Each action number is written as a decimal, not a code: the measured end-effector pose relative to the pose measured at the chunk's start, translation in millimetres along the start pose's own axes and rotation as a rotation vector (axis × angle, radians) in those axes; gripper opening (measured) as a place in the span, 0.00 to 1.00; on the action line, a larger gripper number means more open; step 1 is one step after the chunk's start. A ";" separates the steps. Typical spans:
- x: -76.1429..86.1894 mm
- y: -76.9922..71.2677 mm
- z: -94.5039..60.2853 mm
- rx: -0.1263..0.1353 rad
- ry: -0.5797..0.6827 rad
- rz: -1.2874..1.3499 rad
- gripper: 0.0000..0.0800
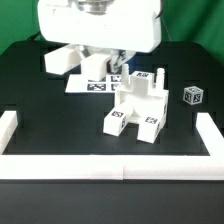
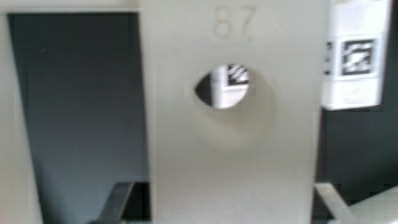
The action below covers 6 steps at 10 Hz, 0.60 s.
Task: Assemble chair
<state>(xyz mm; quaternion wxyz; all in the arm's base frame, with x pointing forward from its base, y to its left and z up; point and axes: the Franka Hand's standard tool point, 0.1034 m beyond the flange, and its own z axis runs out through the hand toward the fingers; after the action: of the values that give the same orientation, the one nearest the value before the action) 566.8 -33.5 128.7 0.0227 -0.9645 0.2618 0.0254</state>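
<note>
— While we have this plate [image 2: 196, 150] between the fingers [image 2: 121, 200], what matters most for seating it well?

— Squareness, we judge. Our gripper [image 2: 230, 202] is about half open, its jaws pinched on the plate's two side edges. The plate fills the wrist view, face on, with its round hole [image 2: 222, 87] in the middle. We want that face upright and its lower edge lined up over the joint before we descend. Then a slow press, not a shove.

— And where does it go?

— Toward the half-built chair [image 1: 135, 110]. It stands on the black table [image 1: 40, 115] near the middle, to the exterior view's right of the arm, and it is not touching the plate.

— What else lies around us?

— The marker board [image 1: 100, 86] lies flat just under the gripper. A small tagged block [image 1: 192, 96] sits alone past the chair, on the exterior view's right. The marker board [image 2: 352, 55] shows beside the plate in the wrist view. White border rails [image 1: 110, 166] fence the table.

— Anything in our way?

— The chair's own upright pieces, we think: coming in low, we could clip them. We cannot tell from these views which slot takes the plate, so we should approach from above.
</note>
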 end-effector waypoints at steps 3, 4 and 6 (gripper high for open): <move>-14.6 -30.6 -5.3 0.007 0.006 0.005 0.36; -13.6 -28.3 -4.2 0.005 0.005 0.006 0.36; -14.3 -28.8 -2.9 0.004 0.004 0.005 0.36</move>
<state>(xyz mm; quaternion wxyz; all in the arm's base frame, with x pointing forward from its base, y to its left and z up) 569.2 -1.6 133.4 0.0241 -0.9639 0.2642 0.0231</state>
